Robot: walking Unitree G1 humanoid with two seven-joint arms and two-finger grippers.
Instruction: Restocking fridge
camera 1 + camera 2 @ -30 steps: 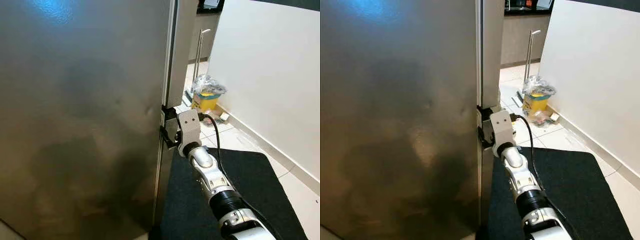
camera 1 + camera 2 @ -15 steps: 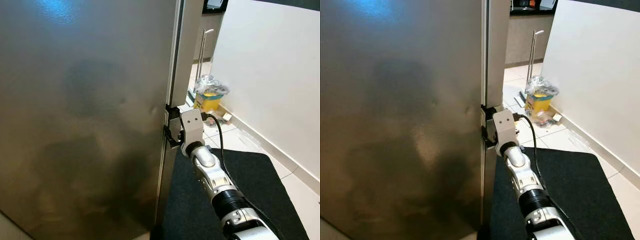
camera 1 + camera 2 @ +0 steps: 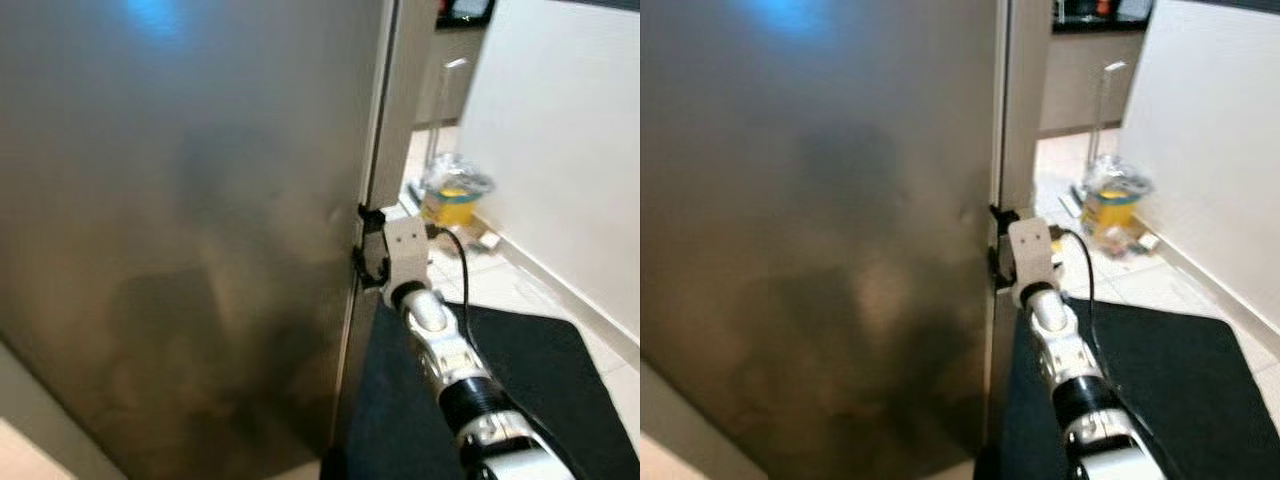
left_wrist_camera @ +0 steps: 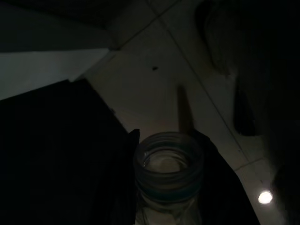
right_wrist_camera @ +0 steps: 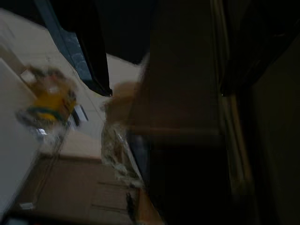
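The stainless fridge door (image 3: 190, 230) takes up the left and middle of the eye views. My right gripper (image 3: 368, 250) sits at the door's right edge at mid height, its black fingers (image 5: 96, 51) on either side of that edge and open around it. In the dark left wrist view, a clear glass jar (image 4: 168, 164) with an open mouth stands between the fingers (image 4: 125, 187) of my left gripper (image 4: 169, 197), which is shut on it above a tiled floor.
A black mat (image 3: 540, 370) lies on the floor under my right arm. Past the door edge stand a yellow bin lined with a plastic bag (image 3: 455, 195) and a thin upright metal pole (image 3: 440, 110). A white wall (image 3: 570, 150) closes off the right side.
The whole picture has shifted right and is blurred, so the camera has moved. My right gripper stays on the door edge.
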